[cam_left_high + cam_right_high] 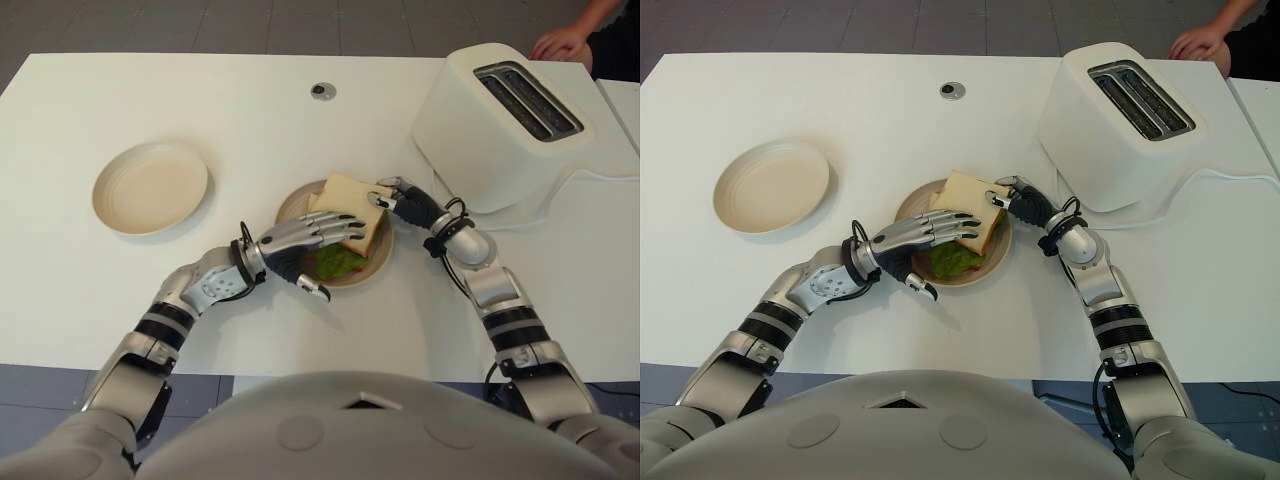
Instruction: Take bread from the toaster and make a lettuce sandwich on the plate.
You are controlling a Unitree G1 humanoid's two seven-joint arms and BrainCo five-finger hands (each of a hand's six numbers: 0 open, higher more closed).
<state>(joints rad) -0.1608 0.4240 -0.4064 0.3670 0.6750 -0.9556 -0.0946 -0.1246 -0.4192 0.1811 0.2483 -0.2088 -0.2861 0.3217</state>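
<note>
The fingertips (386, 189) of our right hand (413, 207) pinch the 3 o'clock corner of the top bread slice (350, 203), while the fingers (330, 228) of our left hand (288, 248) lie straight and close together across it from 8 o'clock, leaving some of the lettuce (340, 263) and most of the plate (288, 207) in view, with the toaster (480, 140) at 2 o'clock.

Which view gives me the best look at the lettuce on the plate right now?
Left eye view, marginally: the lettuce shows green at the bread slice's near edge, below the left hand's fingers. Right eye view shows the same patch, equally part-covered by bread and fingers.
</note>
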